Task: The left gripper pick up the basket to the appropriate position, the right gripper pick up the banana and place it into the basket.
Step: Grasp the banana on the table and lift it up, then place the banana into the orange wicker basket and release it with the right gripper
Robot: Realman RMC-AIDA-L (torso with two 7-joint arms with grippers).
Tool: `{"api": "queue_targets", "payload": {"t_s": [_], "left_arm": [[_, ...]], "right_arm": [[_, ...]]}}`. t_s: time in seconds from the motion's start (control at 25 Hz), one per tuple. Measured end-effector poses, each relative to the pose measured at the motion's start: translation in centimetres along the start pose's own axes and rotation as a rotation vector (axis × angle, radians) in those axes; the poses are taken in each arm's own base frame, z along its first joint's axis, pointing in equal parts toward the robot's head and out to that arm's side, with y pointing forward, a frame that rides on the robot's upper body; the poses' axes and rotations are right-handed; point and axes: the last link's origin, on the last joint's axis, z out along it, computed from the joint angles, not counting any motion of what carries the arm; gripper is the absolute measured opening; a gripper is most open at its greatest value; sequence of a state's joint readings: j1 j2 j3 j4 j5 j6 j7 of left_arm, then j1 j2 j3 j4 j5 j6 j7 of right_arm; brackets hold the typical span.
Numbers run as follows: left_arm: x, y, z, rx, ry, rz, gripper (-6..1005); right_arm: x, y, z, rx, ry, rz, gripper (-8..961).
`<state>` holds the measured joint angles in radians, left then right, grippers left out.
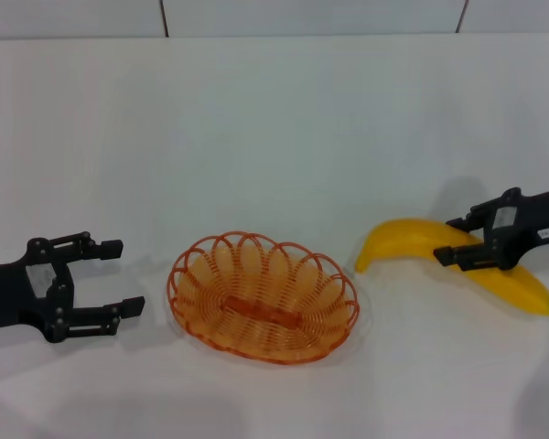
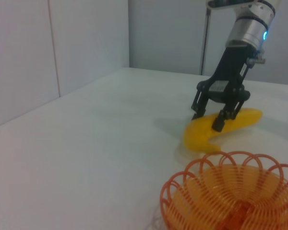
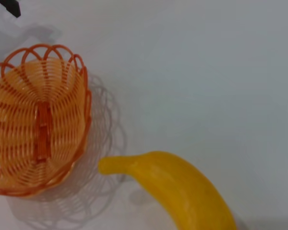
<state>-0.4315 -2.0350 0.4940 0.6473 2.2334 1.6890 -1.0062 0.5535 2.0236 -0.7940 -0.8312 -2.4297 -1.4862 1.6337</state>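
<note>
We saw the banana (image 1: 457, 262) lying near the table's right edge, long axis slanting from the basket (image 1: 263, 296) toward that edge. The right gripper (image 1: 462, 240) straddled its middle, fingers apart. The left gripper (image 1: 119, 275) waited wide open and empty by the left edge.
</note>
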Motion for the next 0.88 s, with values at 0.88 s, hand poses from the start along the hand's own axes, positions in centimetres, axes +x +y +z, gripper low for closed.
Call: {"api": "queue_targets", "payload": {"t_s": [0.88], "left_arm": [[0.0,0.0,0.0,0.003,0.001,0.001,827]], "right_arm": [[-10.1,6.3,-2.4,-0.317,-0.276,-0.274,493]]}}
